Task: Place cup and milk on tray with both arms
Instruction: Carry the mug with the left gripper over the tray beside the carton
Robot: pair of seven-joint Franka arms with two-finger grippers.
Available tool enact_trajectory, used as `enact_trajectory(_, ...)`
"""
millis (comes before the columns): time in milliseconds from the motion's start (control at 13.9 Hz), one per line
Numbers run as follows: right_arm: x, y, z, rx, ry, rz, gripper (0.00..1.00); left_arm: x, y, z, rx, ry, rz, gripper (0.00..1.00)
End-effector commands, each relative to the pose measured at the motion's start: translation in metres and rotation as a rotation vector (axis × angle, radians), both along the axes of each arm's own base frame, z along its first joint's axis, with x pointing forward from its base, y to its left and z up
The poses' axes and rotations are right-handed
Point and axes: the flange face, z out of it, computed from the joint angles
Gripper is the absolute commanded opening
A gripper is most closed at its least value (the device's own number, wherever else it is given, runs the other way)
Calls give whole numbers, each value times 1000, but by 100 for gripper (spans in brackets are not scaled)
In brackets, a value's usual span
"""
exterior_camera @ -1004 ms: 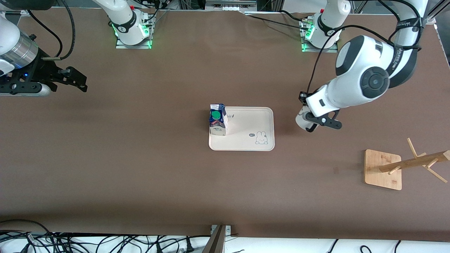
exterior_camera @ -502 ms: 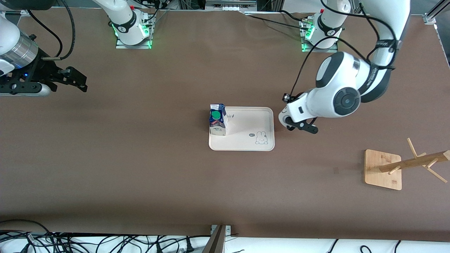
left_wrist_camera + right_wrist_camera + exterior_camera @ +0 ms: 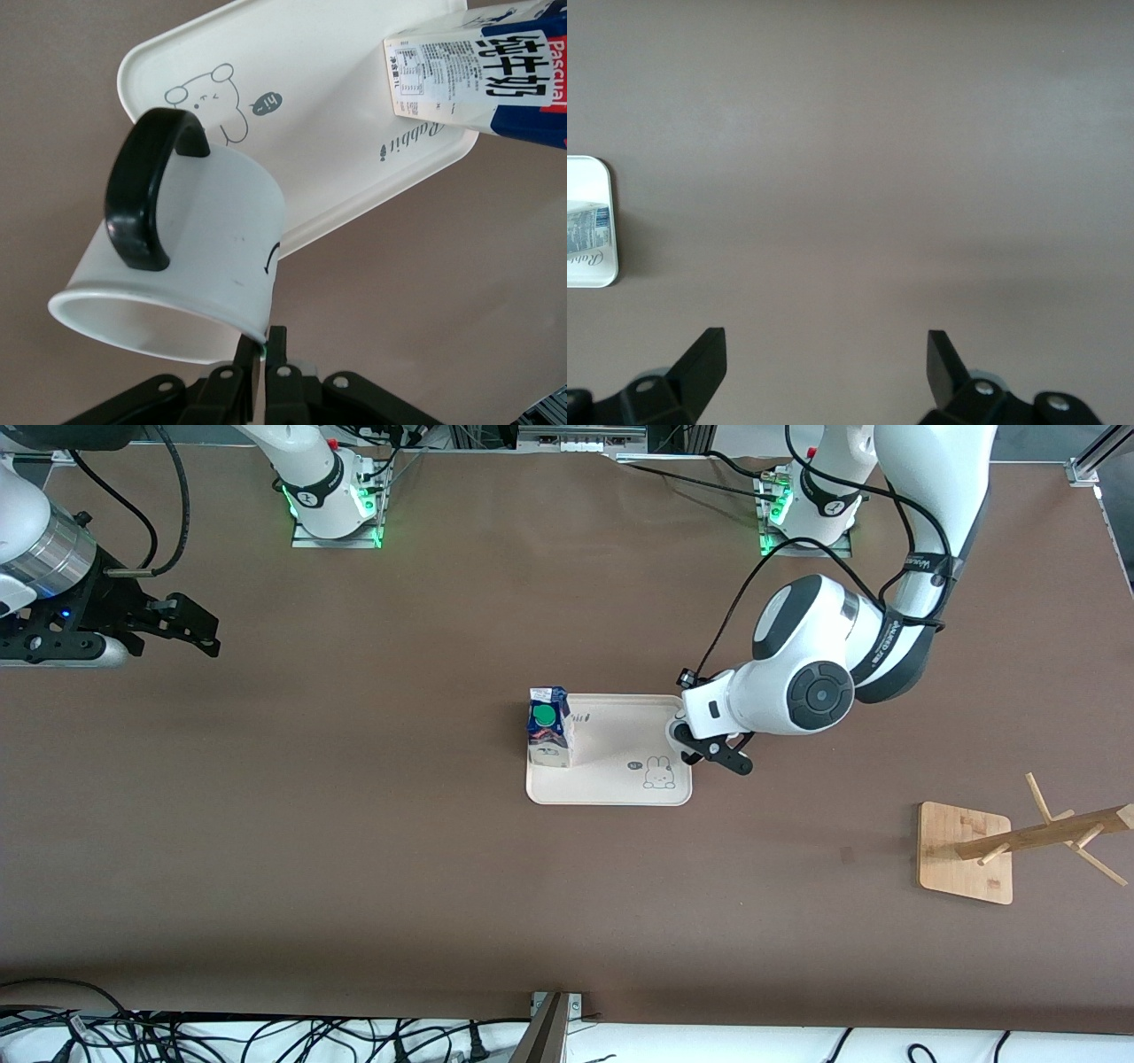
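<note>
Your left arm has swung in from its end of the table, and the left gripper [image 3: 259,372], pinched on the cup's [image 3: 190,248] rim, now hangs over the tray's [image 3: 620,790] rabbit corner. Milk [image 3: 549,726] already stands on the tray. Right gripper [image 3: 824,363] waits with fingers apart. Next, lower and release upright.

White mug with black handle [image 3: 173,243] tilted, pinched by its rim in the left claw [image 3: 263,359] over the tray's end, cream rectangular tray with rabbit drawing [image 3: 620,775] flat on the bench, blue-white gable-top milk carton with green cap [image 3: 549,726] upright on the tray's other end
</note>
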Motion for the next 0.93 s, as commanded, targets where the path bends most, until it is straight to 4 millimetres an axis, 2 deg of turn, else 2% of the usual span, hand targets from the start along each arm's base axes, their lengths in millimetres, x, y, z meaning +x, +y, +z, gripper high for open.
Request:
enact_trajectory(0, 1, 0, 4, -14, 3, 0, 100, 8, -14, -9, -30, -18, -14, 0)
enact_trajectory(358, 1, -1, 4, -14, 3, 0, 100, 0, -29, -13, -21, -14, -23, 0)
enact_trajectory(574, 1, -2, 5, -14, 2, 0, 100, -17, -55, -37, 11, 25, -34, 0)
enact_trajectory(645, 1, -2, 5, -14, 2, 0, 100, -19, -56, -45, 25, 39, -19, 0)
enact_trajectory(860, 1, -3, 5, -14, 2, 0, 100, -23, -60, -49, 34, 46, -20, 0)
